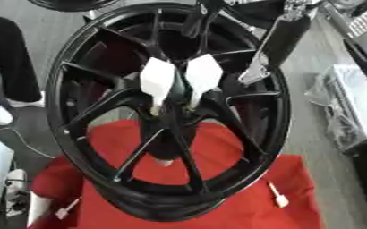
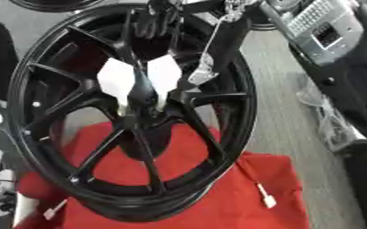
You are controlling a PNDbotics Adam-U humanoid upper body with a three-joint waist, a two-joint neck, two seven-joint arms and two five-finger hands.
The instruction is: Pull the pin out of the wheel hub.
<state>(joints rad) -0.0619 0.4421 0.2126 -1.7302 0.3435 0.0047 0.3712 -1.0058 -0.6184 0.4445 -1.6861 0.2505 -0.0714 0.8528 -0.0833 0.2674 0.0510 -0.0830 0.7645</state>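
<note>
Black wheel hub (image 1: 167,107) is stood upright on red cloth (image 1: 241,197). Two white pins (image 1: 157,80) are seen still seated at hub centre. Two white pins are laid on cloth already. Right hand (image 2: 154,22) is seen behind upper spokes; finger state cannot be told. Left hand is not shown. Extraction is judged unfinished.

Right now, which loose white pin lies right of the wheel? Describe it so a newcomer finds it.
Start at the big black wheel standing on the red cloth. Look past its lower right rim: a small white pin lies flat on the cloth. Unlike the two white wedge pieces at the hub, it sits apart from the wheel.
</note>
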